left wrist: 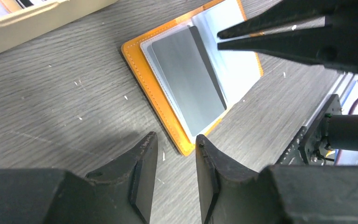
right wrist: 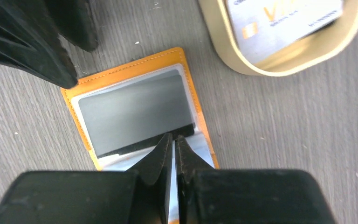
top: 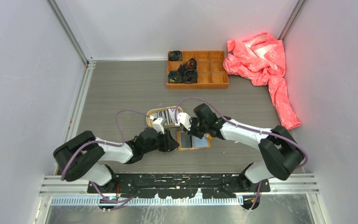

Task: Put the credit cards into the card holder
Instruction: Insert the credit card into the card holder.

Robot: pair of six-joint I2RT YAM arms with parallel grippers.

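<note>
Nearest the bases, the left tool [left wrist: 175, 137] hangs low over the surface [right wrist: 284, 140], just off the near corner of the holder [right wrist: 135, 67]. Its jaws stand partly apart with nothing between them.

The holder lies flat and open, orange border showing around its clear pockets. One grey card [left wrist: 186, 84] with a dark stripe sits inside a pocket, apparently all or nearly all the way in, so at least one card looks done.

The right tool [right wrist: 173, 137] points down at the striped edge of that card. Its jaws are drawn almost together, only a thin slit between them, and nothing visible is pinched there. Whether the tips touch the card I cannot tell.

Just beyond the holder, the tray [right wrist: 265, 71] holds more cards [right wrist: 284, 23], one with gold lettering on top. Those are left to do, so the job is judged partway along.
</note>
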